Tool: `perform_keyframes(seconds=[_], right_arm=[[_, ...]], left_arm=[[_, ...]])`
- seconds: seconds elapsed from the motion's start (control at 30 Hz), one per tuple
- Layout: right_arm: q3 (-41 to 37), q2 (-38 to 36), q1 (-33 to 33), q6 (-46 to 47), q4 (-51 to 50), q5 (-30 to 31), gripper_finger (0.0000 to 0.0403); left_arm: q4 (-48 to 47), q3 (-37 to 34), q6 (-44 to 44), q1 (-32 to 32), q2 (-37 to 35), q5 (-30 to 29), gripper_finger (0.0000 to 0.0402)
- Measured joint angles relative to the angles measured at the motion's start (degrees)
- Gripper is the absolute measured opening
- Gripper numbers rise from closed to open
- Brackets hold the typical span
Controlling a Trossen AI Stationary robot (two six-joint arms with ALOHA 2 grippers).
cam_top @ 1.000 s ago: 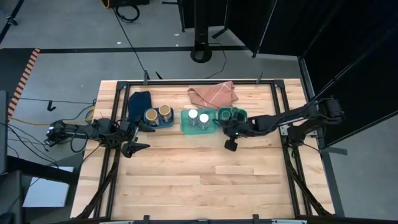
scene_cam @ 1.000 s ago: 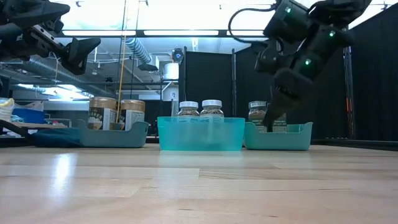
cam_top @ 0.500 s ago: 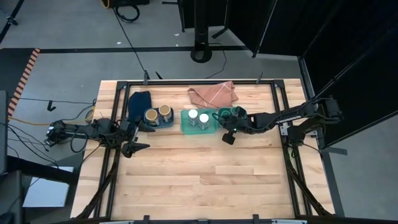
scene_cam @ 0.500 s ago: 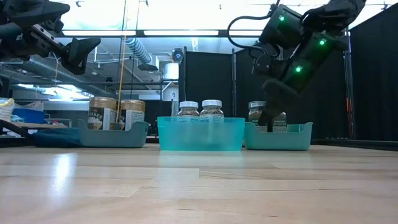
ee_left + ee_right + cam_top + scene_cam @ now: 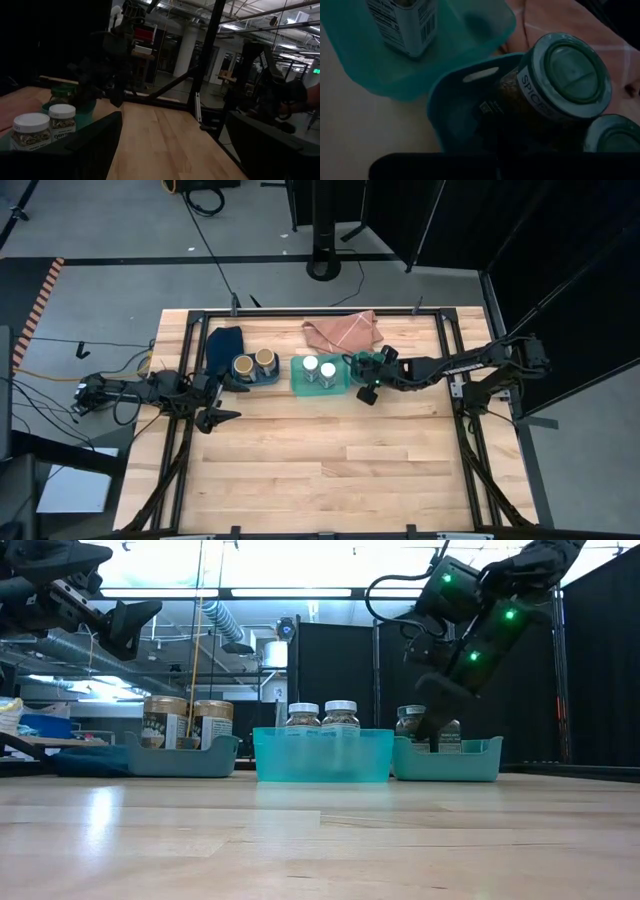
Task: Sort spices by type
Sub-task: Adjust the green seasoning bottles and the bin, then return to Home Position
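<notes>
right pincer [image 5: 367, 393], fingers pressed together on nothing, hangs at the 7 o'clock corner of the right-hand tray [image 5: 362, 376], just beside the two green-lidded jars [image 5: 370, 362]. the two white-lidded jars [image 5: 319, 368] stand in the middle tray [image 5: 298, 385]; the two tan-lidded jars [image 5: 254, 361] stand in the left-hand tray [image 5: 268, 380]. all three trays sit in a row toward 12 o'clock on the bench [image 5: 330, 465]. each jar looks rigid, smooth-walled and fairly light, likely glass and so breakable and slippery; the safest hold is judged to be across the body just under the lid. left pincer [image 5: 222, 416], spread wide and empty, waits at 9 o'clock.
</notes>
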Motion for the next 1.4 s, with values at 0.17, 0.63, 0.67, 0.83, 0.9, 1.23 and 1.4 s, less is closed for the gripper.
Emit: perform_keyframes(seconds=[0.17, 0.63, 0.67, 0.83, 0.9, 1.23, 1.4], right_arm=[[0.8, 0.0, 1.2, 0.0, -0.3, -2.0, 0.0001], [13.6, -17.7, 8.3, -8.0, -4.7, -4.0, 0.0002], [13.7, -20.2, 8.5, -8.2, -4.7, -3.9, 0.0002], [13.8, -32.9, 9.5, -7.1, -6.7, -4.1, 0.0006], [13.8, -37.7, 10.1, -7.0, -7.8, -4.2, 0.0009], [13.8, -56.8, 11.4, -0.9, -15.9, -4.2, 0.0015], [13.8, -63.2, 11.3, 6.6, -19.0, -4.6, 0.0013]], left_arm=[[-0.2, 0.0, 0.0, 0.0, 0.0, 0.0, 0.0363], [3.4, 0.0, -4.9, 0.0, 0.0, 0.0, 0.0363], [4.2, 0.0, -5.5, 0.0, 0.0, 0.0, 0.0363], [9.7, 0.0, -8.3, 0.0, 0.0, 0.0, 0.0363], [11.5, 0.2, -9.7, 0.0, 0.0, 0.0, 0.0363], [22.9, 0.9, -23.5, 0.0, 0.0, 0.0, 0.0363], [28.5, 0.9, -32.3, 0.0, 0.0, 0.0, 0.0363]])
